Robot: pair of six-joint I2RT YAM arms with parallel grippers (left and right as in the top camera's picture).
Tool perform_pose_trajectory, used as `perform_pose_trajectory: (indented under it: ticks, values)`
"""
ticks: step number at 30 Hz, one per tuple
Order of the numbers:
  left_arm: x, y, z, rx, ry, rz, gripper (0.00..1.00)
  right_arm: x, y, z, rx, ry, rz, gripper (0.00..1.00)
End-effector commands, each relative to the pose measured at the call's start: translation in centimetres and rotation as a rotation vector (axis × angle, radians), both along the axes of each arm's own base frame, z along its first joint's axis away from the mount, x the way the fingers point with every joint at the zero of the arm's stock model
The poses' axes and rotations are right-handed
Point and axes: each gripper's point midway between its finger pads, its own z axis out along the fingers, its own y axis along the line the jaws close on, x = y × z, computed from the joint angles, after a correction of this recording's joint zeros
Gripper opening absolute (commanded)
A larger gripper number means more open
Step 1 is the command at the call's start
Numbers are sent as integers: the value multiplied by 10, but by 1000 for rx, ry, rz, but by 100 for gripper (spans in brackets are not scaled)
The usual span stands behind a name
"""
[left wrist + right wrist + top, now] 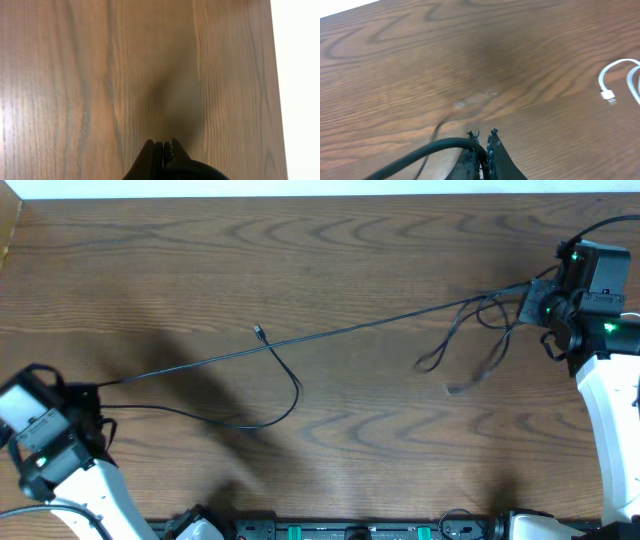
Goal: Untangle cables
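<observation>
**Pull Slow and Watch the Loops**

The right gripper (527, 298) has its two fingers squeezed on a long thin black cable (380, 323). This cable runs in a tight straight line away from the right gripper, across the brown wooden table (320, 240). It passes the left gripper (92, 395), far from the right gripper. The left gripper's fingers are pressed together too. The cable goes right up to them, but I cannot tell if they pinch it.

Just beside the right gripper lies a messy bunch of black cable loops (430, 363). That looks like the tangle. The long cable's loose end, with a tiny plug (258, 331), curls on the table far from the right gripper. It seems to cross the tight part of the cable. A white cable with a small square plug (607, 95) lies near the right gripper, apart from the black one.

To do this well, I think the arms should pull apart slowly. A hard pull may turn the loops into a tight knot. Lifting the long cable a little could let the loops drop off. The grip should be firm, so the thin cable does not slip out.
</observation>
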Motion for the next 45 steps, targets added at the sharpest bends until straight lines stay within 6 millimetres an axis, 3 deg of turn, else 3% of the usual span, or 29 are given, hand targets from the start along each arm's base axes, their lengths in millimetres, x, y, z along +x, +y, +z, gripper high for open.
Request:
perform_pose_trajectory:
  ticks: [1,8,18,21,24,27,30,32,34,36,37,45]
  values:
    - [-20,27,8,10,-24,150,8,-4,-38,4,-65,-7,-154,1]
    - [-10,27,-15,-177,-92,107,8,-8,-49,-6,-81,27,-228,1]
    - [3,20,-69,-429,-60,74,8,-41,-109,-36,2,100,-606,1]
    - [3,20,-75,-446,-47,78,8,-52,-126,-45,38,129,-663,1]
    - [4,19,-75,-452,-50,72,8,-53,-128,-50,103,133,-657,1]
    - [21,5,-66,-481,-125,-69,8,-40,-109,-51,220,115,-568,1]
    - [53,-15,-37,-424,-283,-374,9,-16,-71,-45,333,83,-354,1]
    - [69,-31,-16,-379,-388,-555,29,-3,-43,-37,388,53,-202,1]
    - [80,-49,-1,-364,-464,-688,58,5,-18,-31,427,36,-88,1]
    - [88,-69,7,-359,-501,-797,84,11,7,-26,447,25,11,1]
    - [91,-78,10,-354,-510,-845,92,12,17,-25,451,24,52,1]
    - [114,-168,9,-360,-463,-1175,93,14,74,-18,416,18,289,1]
